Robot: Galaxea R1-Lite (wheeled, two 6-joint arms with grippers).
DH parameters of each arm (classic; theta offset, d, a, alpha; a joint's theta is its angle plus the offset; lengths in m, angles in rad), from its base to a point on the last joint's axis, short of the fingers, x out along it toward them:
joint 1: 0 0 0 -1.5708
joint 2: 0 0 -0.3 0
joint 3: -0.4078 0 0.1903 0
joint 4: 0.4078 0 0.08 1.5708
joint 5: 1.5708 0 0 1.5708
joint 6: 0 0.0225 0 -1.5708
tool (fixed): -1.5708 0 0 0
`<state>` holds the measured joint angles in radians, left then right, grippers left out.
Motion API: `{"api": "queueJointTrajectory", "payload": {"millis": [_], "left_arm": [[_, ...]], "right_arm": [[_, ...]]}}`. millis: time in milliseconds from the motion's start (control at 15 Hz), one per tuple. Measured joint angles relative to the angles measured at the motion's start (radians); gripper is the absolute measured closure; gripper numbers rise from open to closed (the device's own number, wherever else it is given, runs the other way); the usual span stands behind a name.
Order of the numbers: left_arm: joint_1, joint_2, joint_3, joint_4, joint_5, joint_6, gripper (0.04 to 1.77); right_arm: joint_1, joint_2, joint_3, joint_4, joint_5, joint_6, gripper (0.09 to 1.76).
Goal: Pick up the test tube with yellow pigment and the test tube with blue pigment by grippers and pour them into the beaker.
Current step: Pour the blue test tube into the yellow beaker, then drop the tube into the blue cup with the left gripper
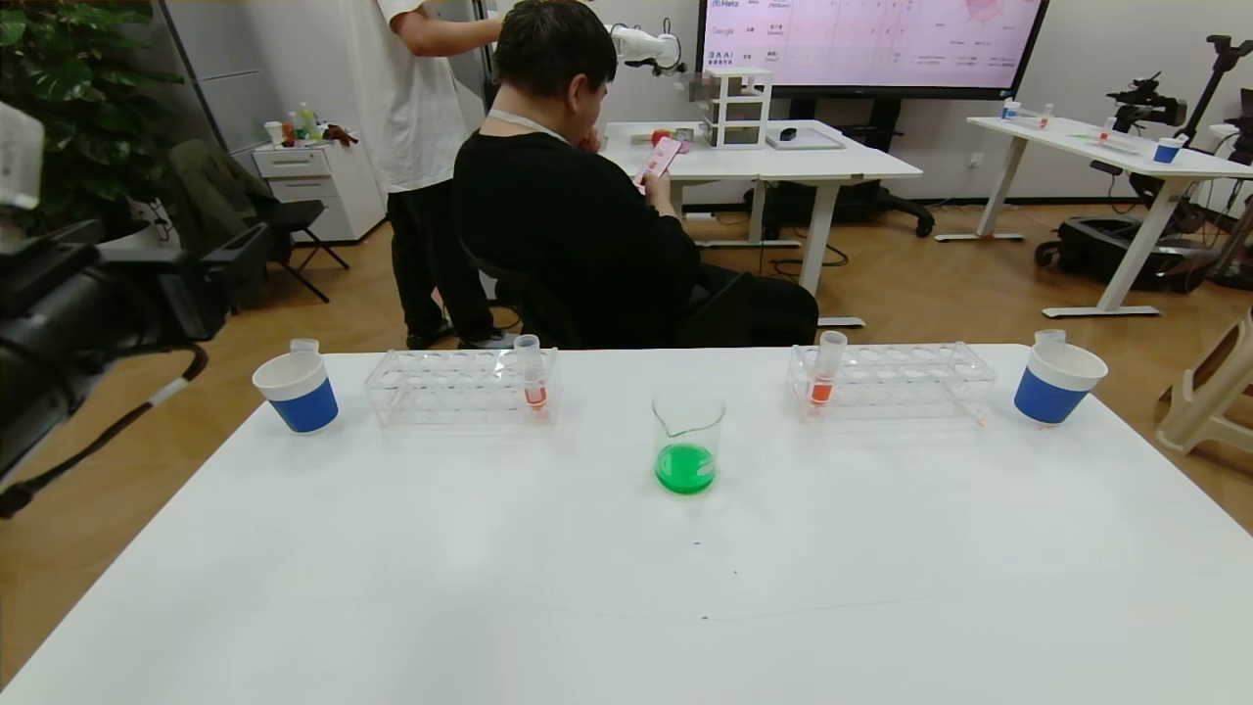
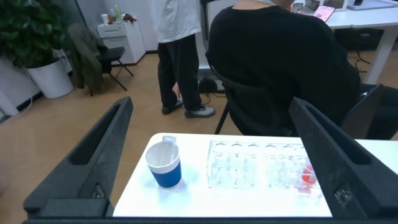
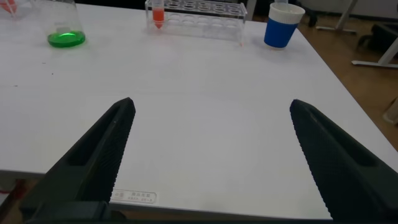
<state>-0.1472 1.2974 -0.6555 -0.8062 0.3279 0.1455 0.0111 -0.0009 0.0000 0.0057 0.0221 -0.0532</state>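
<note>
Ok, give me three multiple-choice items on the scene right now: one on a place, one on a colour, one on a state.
1. Where does the beaker stand?
A. between the left rack and the right rack
B. inside a cup
C. on the floor

2. What colour is the liquid in the beaker?
A. yellow
B. green
C. blue

3. How is the right gripper?
A. shut on a tube
B. shut, empty
C. open, empty

Answers:
1 A: the head view shows it mid-table, with one rack on each side.
2 B: a bright green layer fills its bottom.
3 C: its fingers are spread wide over bare table, with nothing between them.
</note>
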Motion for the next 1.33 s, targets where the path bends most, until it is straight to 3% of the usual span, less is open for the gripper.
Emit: {"api": "queueJointTrajectory", "payload": {"millis": [133, 267, 600, 800, 1000, 1333], "left_arm": [[-0.004, -0.130, 0.087, 0.049, 0.005, 0.025, 0.06], [-0.003, -0.266, 0.134, 0.168, 0.011, 0.034, 0.06], [0.003, -0.670, 0.137, 0.658, 0.016, 0.044, 0.06], [0.041, -0.869, 0.124, 0.844, 0.009, 0.050, 0.06], [0.117, -1.003, 0.142, 0.875, -0.101, 0.052, 0.06], [0.140, -1.233, 0.306, 0.846, -0.303, -0.013, 0.06]], "right_arm": [[0.001, 0.000, 0.000, 0.000, 0.000, 0.000, 0.11], [0.000, 0.000, 0.000, 0.000, 0.000, 0.000, 0.11], [0.000, 0.000, 0.000, 0.000, 0.000, 0.000, 0.11], [0.000, 0.000, 0.000, 0.000, 0.000, 0.000, 0.11], [0.001, 0.000, 0.000, 0.000, 0.001, 0.000, 0.11], [0.000, 0.000, 0.000, 0.000, 0.001, 0.000, 0.11]]}}
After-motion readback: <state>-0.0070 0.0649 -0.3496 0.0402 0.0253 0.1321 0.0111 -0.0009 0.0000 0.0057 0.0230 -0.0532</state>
